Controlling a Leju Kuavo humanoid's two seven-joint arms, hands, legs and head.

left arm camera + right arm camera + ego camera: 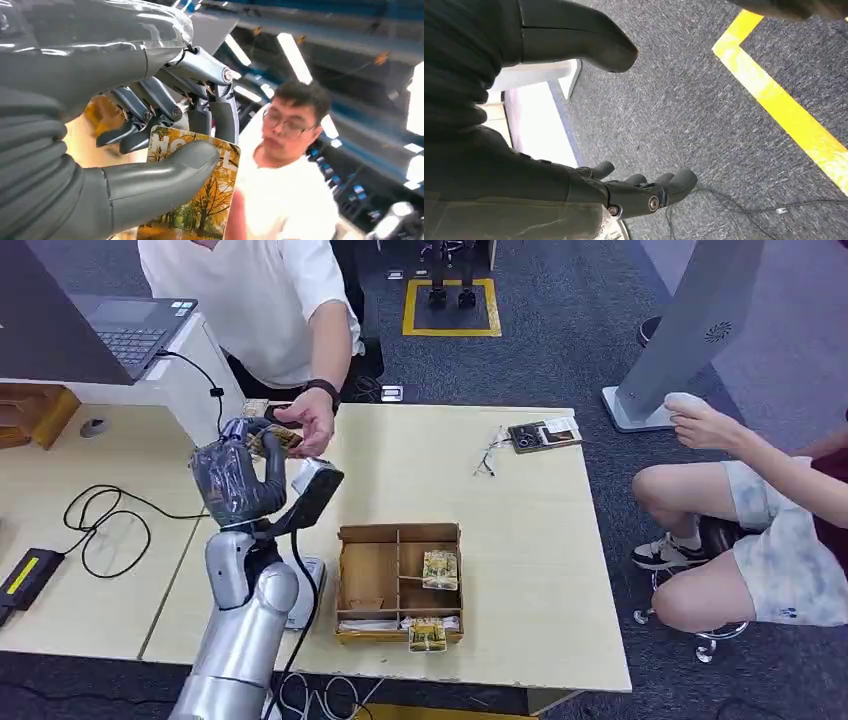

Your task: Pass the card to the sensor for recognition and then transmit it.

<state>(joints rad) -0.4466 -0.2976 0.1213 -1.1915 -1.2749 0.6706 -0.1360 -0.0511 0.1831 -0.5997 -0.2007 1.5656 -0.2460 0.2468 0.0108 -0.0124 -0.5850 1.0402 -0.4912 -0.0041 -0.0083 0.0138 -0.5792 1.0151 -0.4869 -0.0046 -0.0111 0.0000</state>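
Observation:
My left hand [240, 472] is raised over the table's far left part and pinches a card with an autumn-tree picture [200, 200] between thumb and fingers [220, 107]. In the head view the card [268, 440] peeks out beyond my hand, and a person's hand [308, 422] reaches in and touches it. My wrist camera on its mount sits just right of my hand. My right hand [624, 192] hangs over the carpet, its fingers apart and holding nothing.
A wooden compartment box [372, 580] with more cards [440, 568] stands mid-table. A small device with cables [540, 435] lies at the far right. A laptop [125, 332] sits on a white stand at left. A second person [770, 530] sits beside the table's right edge.

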